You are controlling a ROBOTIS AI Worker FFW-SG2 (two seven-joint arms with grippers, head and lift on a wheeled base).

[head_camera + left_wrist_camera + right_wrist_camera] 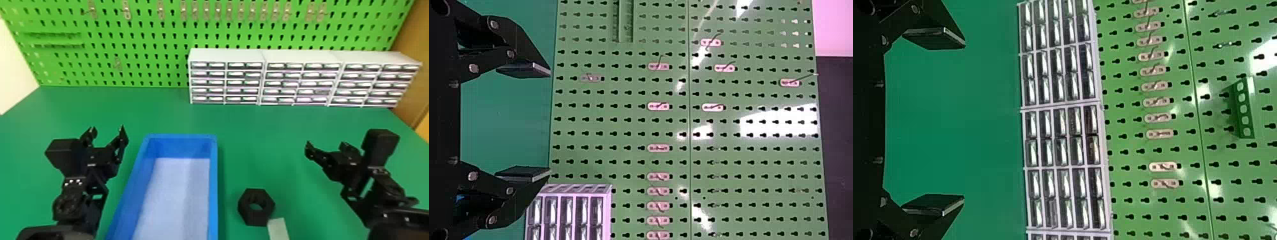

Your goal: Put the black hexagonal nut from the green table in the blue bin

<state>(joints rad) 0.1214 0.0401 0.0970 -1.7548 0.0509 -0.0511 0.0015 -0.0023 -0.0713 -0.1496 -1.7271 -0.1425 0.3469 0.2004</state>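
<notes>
**Black hexagonal nut (255,217) lay on the green table (271,137), outside the rectangular blue bin (213,178)**

The thick nut rested flat on the tabletop, just to the right of the bin, with its round hole facing up. A pale, flat strip (278,229) lay at the nut's lower right corner in the head view; whether the two touched could not be told. The bin stood open-topped between the two arms, its pale floor in sight and its near end cut off by the bottom edge of that view.

The black left gripper (107,129) hung left of the bin, its two flat fingers spread apart with nothing between them. The black right gripper (326,145) was to the right of the nut and farther forward, likewise unclenched and holding nothing. Both wrist views showed the flat pads facing each other across a wide gap.

At the back of the table rose a green perforated pegboard (143,63), with small metal hooks (126,11) fixed in a row near the top of the head view. In front of its right part stood three light grey drawer cabinets (301,57), side by side, each with stacked small drawers.
</notes>
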